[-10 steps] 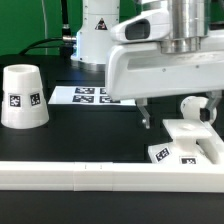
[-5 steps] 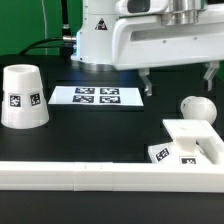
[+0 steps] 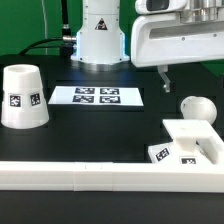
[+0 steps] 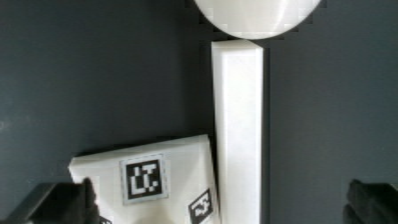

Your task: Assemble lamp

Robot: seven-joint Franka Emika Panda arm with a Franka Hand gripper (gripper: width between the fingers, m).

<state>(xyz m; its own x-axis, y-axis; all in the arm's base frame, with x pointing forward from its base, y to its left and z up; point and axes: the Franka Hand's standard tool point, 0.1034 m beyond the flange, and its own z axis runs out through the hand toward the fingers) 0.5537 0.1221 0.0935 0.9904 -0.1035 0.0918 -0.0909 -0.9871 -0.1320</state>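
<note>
The white tapered shade (image 3: 22,97) stands on the black table at the exterior view's left, tags facing front. The round-headed bulb (image 3: 197,108) rests at the right, just behind the flat square base (image 3: 190,145), whose front face carries tags. My gripper (image 3: 190,72) hangs open and empty above the bulb and base, with one grey finger (image 3: 163,78) showing. In the wrist view the bulb's head (image 4: 258,15) and the base (image 4: 238,130) lie below my gripper (image 4: 214,205). Both fingertips (image 4: 54,205) sit wide apart at the frame's edge.
The marker board (image 3: 97,96) lies flat at the back middle of the table. A long white rail (image 3: 90,178) runs along the front edge. The robot's white pedestal (image 3: 98,40) stands behind the marker board.
My gripper has risen from just above the base and shifted toward the exterior view's right. The bulb, base and shade have not moved.
</note>
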